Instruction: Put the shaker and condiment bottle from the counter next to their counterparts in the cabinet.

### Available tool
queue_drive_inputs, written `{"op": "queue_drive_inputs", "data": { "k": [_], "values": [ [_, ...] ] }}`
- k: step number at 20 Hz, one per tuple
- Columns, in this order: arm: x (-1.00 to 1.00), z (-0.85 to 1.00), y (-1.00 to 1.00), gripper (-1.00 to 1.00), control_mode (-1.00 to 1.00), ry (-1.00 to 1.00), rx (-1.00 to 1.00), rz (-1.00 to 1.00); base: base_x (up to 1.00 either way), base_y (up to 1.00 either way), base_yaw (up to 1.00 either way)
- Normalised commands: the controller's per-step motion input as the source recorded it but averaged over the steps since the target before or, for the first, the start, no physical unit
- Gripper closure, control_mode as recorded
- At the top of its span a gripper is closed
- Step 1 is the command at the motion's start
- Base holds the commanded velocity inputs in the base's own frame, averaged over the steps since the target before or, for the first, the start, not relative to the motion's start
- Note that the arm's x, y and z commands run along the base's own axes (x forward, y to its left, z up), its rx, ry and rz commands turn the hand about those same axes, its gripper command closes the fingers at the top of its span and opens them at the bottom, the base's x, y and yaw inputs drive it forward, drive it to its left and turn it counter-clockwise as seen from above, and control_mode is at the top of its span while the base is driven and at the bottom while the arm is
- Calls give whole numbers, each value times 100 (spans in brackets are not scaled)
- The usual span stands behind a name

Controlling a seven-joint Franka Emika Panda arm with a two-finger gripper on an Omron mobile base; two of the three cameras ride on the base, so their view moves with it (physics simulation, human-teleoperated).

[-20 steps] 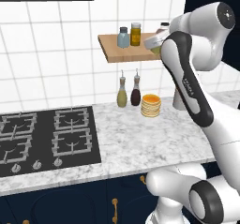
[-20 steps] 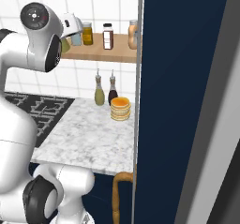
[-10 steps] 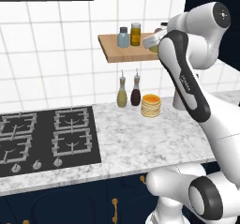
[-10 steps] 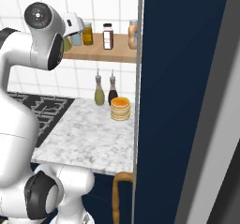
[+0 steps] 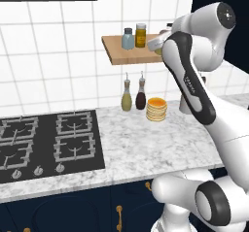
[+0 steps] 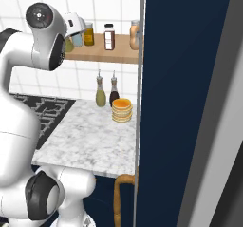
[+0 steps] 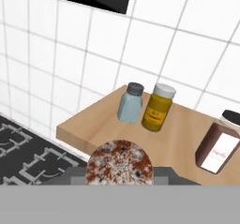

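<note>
**Shaker held over the shelf's front edge, beside its look-alikes**

The gripper (image 6: 71, 37) is up at the cabinet (image 7: 185, 127), the open wooden shelf on the tiled wall, and its jaws are closed on the shaker (image 7: 119, 164). In the hand view the shaker's round speckled top sits at the bottom centre of the frame, just in front of the plank's near edge. In the right base view its yellow-green body shows under the white hand at the upper left.

The position makes sense for the task. The pale blue jar (image 7: 130, 102) and the yellow jar (image 7: 158, 107) stand close together towards the back of the shelf, at the middle of the hand view. Bare wood lies in front of them, so the shaker is lined up with a free spot near its counterparts. A brown jar (image 7: 218, 148) with a white label stands apart at the right edge.

An orange-tan bottle (image 6: 134, 34) at the shelf's far right in the right base view, half hidden by the navy panel, looks like the condiment bottle. If so, that half of the job is done.

On the counter (image 5: 146, 146) two slim oil bottles (image 5: 126, 97) and a stack of flat tan discs (image 5: 156, 109) stand by the wall.

My judgement is that the shaker needs to move in over the wood and be set down upright before the jaws release.
</note>
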Motion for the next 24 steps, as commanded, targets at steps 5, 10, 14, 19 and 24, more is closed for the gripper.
{"op": "queue_drive_inputs", "data": {
  "k": [5,10,14,19,24],
  "values": [
    [8,-11,0,100,-100,0,-1,0,0,0,0],
    [16,-11,0,100,-100,0,-1,0,0,0,0],
    [30,-6,0,100,-100,0,-1,0,0,0,0],
    [37,-5,0,100,-100,0,-2,0,0,0,0],
    [29,-4,0,100,-100,0,-1,0,0,0,0]
  ]
}}
